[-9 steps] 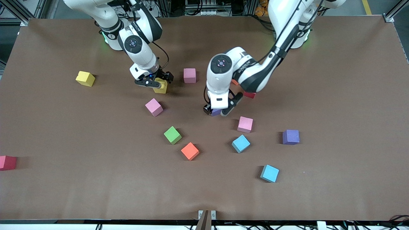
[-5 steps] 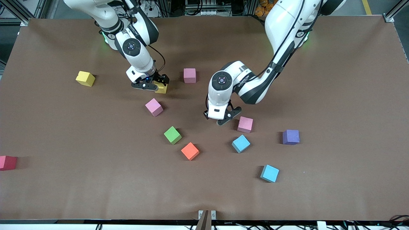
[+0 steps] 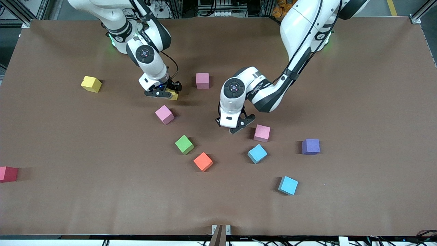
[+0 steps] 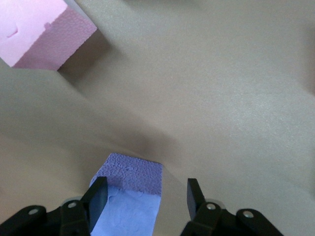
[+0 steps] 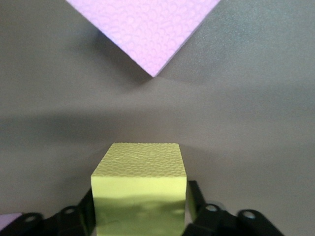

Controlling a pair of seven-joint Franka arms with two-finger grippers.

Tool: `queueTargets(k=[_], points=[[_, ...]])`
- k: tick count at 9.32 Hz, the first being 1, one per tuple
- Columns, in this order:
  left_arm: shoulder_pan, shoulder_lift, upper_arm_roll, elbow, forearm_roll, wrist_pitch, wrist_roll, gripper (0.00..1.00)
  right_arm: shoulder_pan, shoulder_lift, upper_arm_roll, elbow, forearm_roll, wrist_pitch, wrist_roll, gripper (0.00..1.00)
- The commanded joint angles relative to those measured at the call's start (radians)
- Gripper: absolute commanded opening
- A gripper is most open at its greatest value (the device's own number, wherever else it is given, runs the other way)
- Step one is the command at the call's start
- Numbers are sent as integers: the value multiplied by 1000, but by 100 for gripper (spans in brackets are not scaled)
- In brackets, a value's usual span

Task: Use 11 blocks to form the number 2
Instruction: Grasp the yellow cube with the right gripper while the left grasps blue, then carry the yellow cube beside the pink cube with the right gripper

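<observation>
With the left end effector (image 3: 235,125) open off-centre over a purple block (image 4: 129,196) at mid-frame beside a pink block (image 3: 262,133), it may slip or land skewed; the right end effector (image 3: 162,93), upper middle, pinches a yellow block (image 5: 140,194).

Front view: a high camera across the table (image 3: 375,205) looks steeply down and toward the two arm bases, which stand at 11 and 1 o'clock in the frame; the tabletop's left and right sides run out of it.

Left wrist view: a camera on the left arm's wrist looks down past the left gripper (image 4: 146,196) from close above the table, with a purple cube (image 4: 130,184) between the fingers and a pink cube (image 4: 42,32) at 10 o'clock.

Right wrist view: a like camera looks past the right gripper (image 5: 141,206), close on a yellow cube (image 5: 140,189), with a second pink cube (image 5: 147,27) at 12 o'clock.

Shared: each wrist view covers a small patch of the front view's table; that pink cube (image 3: 262,133) and the second one (image 3: 164,114) appear there too.
</observation>
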Motion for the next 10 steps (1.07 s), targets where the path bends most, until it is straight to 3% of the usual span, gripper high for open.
queueTargets(k=[1,4,7,10], points=[[-1,-4,-6,19,4,-43,9,74,-1,-3,2,3,-44,9,18,2],[4,-39,-6,13,2,-78,5,74,-3,-81,-6,4,-43,-26,18,0],[-2,-38,-16,-54,10,-81,3,74,78,-168,1,23,-41,-91,4,0],[-5,-36,-16,-96,14,-3,-29,74,112,-207,23,174,-35,-325,-78,0]])
